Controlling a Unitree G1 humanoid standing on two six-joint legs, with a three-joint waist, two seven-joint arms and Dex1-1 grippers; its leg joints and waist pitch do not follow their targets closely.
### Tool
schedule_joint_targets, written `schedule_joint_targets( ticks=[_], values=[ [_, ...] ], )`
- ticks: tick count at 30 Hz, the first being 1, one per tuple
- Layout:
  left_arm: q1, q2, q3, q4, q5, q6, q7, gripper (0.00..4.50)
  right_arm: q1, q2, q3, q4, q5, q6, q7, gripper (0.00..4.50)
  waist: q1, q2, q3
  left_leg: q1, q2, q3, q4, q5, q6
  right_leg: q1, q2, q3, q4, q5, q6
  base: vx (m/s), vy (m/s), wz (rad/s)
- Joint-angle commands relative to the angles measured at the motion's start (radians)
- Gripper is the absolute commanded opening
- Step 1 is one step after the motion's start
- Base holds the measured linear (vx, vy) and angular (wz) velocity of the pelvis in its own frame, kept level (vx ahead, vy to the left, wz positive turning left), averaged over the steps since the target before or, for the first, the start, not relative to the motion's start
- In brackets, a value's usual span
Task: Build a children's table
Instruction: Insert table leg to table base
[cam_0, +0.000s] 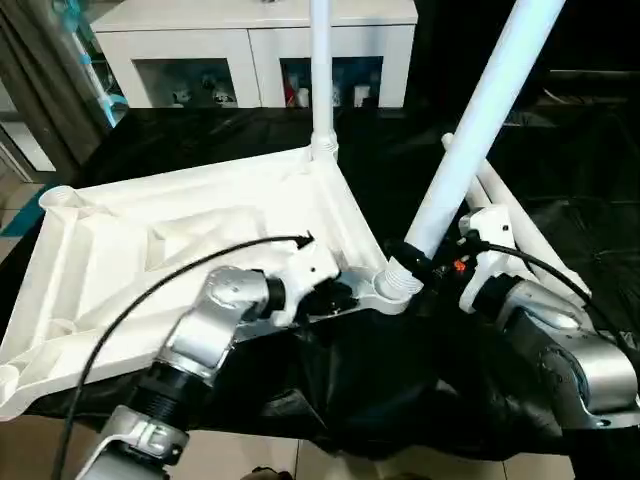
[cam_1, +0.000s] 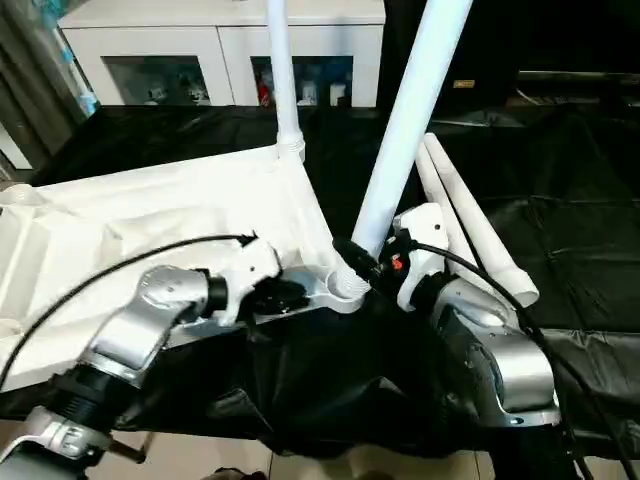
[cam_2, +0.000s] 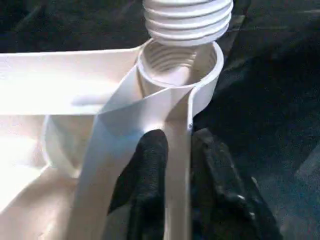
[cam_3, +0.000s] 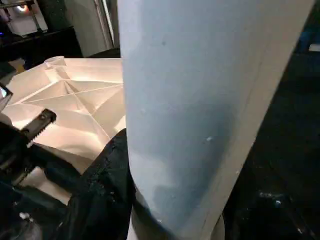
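Your upturned table top (cam_0: 190, 240) lies at 9 o'clock on the black-draped counter (cam_1: 560, 230). Your left hand (cam_2: 175, 165) straddles its rim beside the corner socket (cam_2: 177, 62); your right hand (cam_0: 425, 262) clamps the tilted leg (cam_0: 480, 120) over that socket, with 2 spare legs (cam_1: 470, 225) at 3 o'clock

A home-like room, perhaps a staged one. A white cabinet (cam_0: 260, 45) with glass doors holds small figurines, a curtain (cam_0: 45, 80) hangs beside it, and the floor (cam_0: 15, 150) is tiled.
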Motion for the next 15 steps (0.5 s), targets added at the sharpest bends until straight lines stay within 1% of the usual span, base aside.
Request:
schedule_joint_targets(
  ticks=[1,3,4,5,6,7,8,10,13,15],
  values=[
    [-0.014,0.013,0.018,-0.011,-0.003,0.009,0.001,0.98,-0.016,-0.006,-0.007,0.005,-0.003,-0.01,0.01,1.9,0.008,-0.028,-0.074,0.021,0.086,-0.038,-0.069,-0.093,0.128,0.041,-0.095,0.046,-0.071,-0.034,-0.267,0.0,0.0,0.0],
    [-0.021,0.029,0.011,0.003,-0.004,-0.01,-0.008,0.98,-0.016,-0.007,-0.008,0.006,-0.003,-0.012,0.012,1.9,0.009,-0.027,-0.074,0.023,0.087,-0.039,-0.069,-0.1,0.121,0.041,-0.094,0.045,-0.072,-0.045,-0.266,0.0,0.0,0.0],
    [-0.031,0.053,0.004,0.025,-0.007,-0.035,-0.033,0.98,-0.01,-0.011,-0.004,0.002,-0.006,-0.015,0.016,1.9,0.009,-0.024,-0.074,0.023,0.087,-0.039,-0.069,-0.099,0.118,0.04,-0.093,0.046,-0.07,-0.04,-0.267,0.0,0.0,0.0],
    [-0.034,0.063,0.001,0.033,-0.008,-0.045,-0.043,0.98,-0.007,-0.012,-0.002,0.0,-0.007,-0.016,0.017,1.9,0.01,-0.025,-0.074,0.023,0.085,-0.038,-0.069,-0.105,0.116,0.04,-0.093,0.046,-0.073,-0.05,-0.263,0.0,0.0,0.0],
    [-0.039,0.072,0.002,0.045,-0.011,-0.05,-0.052,0.98,-0.004,-0.014,0.0,-0.003,-0.007,-0.016,0.018,1.9,0.012,-0.017,-0.076,0.025,0.086,-0.04,-0.069,-0.102,0.11,0.04,-0.093,0.046,-0.068,-0.038,-0.263,0.0,0.0,0.0],
    [-0.043,0.076,0.001,0.053,-0.013,-0.047,-0.057,0.98,-0.003,-0.014,0.0,-0.004,-0.006,-0.016,0.017,1.9,0.013,-0.014,-0.078,0.026,0.085,-0.039,-0.067,-0.092,0.111,0.04,-0.091,0.045,-0.066,-0.016,-0.265,0.0,0.0,0.0],
    [-0.044,0.078,0.002,0.056,-0.015,-0.043,-0.06,0.98,-0.002,-0.015,-0.001,-0.004,-0.007,-0.017,0.016,1.9,0.013,-0.016,-0.08,0.026,0.087,-0.039,-0.067,-0.081,0.114,0.04,-0.092,0.046,-0.064,0.011,-0.27,0.0,0.0,0.0],
    [-0.045,0.076,0.005,0.057,-0.026,-0.03,-0.066,0.98,-0.001,-0.015,-0.001,-0.003,-0.008,-0.018,0.014,1.9,0.019,-0.016,-0.082,0.027,0.087,-0.037,-0.064,-0.069,0.118,0.04,-0.094,0.046,-0.062,0.039,-0.278,0.0,0.0,0.0],
    [-0.027,0.082,-0.001,0.023,-0.053,0.003,-0.103,0.98,0.001,-0.015,-0.001,-0.006,-0.008,-0.016,0.013,1.9,0.026,-0.017,-0.082,0.027,0.088,-0.037,-0.064,-0.062,0.121,0.041,-0.094,0.046,-0.059,0.052,-0.285,0.0,0.0,0.0],
    [-0.014,0.087,-0.006,0.001,-0.07,0.019,-0.126,0.98,0.002,-0.015,-0.001,-0.01,-0.007,-0.012,0.012,1.9,0.028,-0.017,-0.082,0.027,0.089,-0.037,-0.065,-0.066,0.119,0.041,-0.095,0.045,-0.058,0.043,-0.286,0.0,0.0,0.0]
  ],
)
